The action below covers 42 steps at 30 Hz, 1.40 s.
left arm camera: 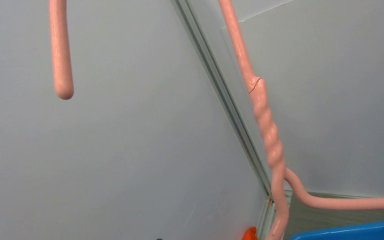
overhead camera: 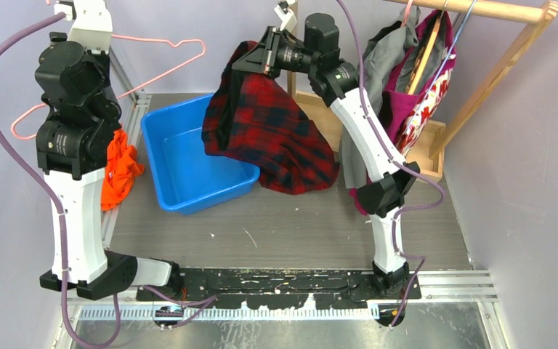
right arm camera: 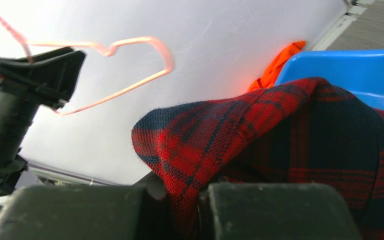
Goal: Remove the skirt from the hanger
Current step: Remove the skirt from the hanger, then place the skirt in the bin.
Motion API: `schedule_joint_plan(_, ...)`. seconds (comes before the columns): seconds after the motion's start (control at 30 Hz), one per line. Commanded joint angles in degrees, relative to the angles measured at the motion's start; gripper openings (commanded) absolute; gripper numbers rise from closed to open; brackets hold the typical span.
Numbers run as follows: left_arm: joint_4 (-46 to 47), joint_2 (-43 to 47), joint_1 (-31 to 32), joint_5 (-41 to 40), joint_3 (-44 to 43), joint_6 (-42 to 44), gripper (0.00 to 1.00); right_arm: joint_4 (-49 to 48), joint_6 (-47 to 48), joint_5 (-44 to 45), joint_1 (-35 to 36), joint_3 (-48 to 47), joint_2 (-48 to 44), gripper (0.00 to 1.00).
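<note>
The red and dark plaid skirt (overhead camera: 276, 131) hangs free of the hanger, bunched in my right gripper (overhead camera: 251, 58) above the right side of the blue bin. In the right wrist view my right gripper (right arm camera: 200, 200) is shut on a fold of the skirt (right arm camera: 280, 130). The thin pink wire hanger (overhead camera: 202, 49) is bare and held high at the far left by my left gripper (overhead camera: 76, 11), also seen in the right wrist view (right arm camera: 55, 60). The left wrist view shows the hanger's twisted neck (left arm camera: 267, 125) and hook; my own fingers are out of that view.
A blue bin (overhead camera: 189, 163) stands on the table under the skirt. An orange cloth (overhead camera: 120, 167) lies to its left by the left arm. A wooden rack (overhead camera: 494, 73) with several hung garments stands at the back right. Walls close in on both sides.
</note>
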<state>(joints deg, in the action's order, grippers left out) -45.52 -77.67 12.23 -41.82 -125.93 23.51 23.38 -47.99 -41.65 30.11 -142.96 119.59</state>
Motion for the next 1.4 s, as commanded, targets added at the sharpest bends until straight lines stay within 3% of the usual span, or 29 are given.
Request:
schedule_joint_plan(0.0, 6.53, 1.49, -0.11, -5.96, 3.09, 3.29, 0.0, -5.82, 0.77, -3.48, 5.21, -6.76, -8.18, 0.01)
schedule_joint_plan(0.17, 7.85, 3.35, -0.12, -6.36, 6.18, 4.19, 0.0, -11.69, -2.65, -9.09, 11.37, -10.96, -7.64, 0.01)
schedule_joint_plan(0.4, 6.96, 4.46, 0.04, -4.23, 6.63, 2.73, 0.0, -23.58, -10.93, -12.92, 13.75, -11.83, -3.89, 0.01)
schedule_joint_plan(0.77, 7.38, 8.39, 1.32, -2.78, 10.72, 1.95, 0.0, -26.68, -10.95, -3.13, 9.97, -19.58, 5.1, 0.01)
schedule_joint_plan(1.1, 8.68, 8.35, 2.75, -3.21, 12.71, 2.77, 0.0, -30.5, -8.04, 7.68, 6.01, -21.44, 5.74, 0.01)
schedule_joint_plan(1.37, 9.37, 8.0, 2.99, -3.32, 14.05, 2.76, 0.0, -31.27, -15.88, 2.49, 8.28, -13.67, 12.58, 0.01)
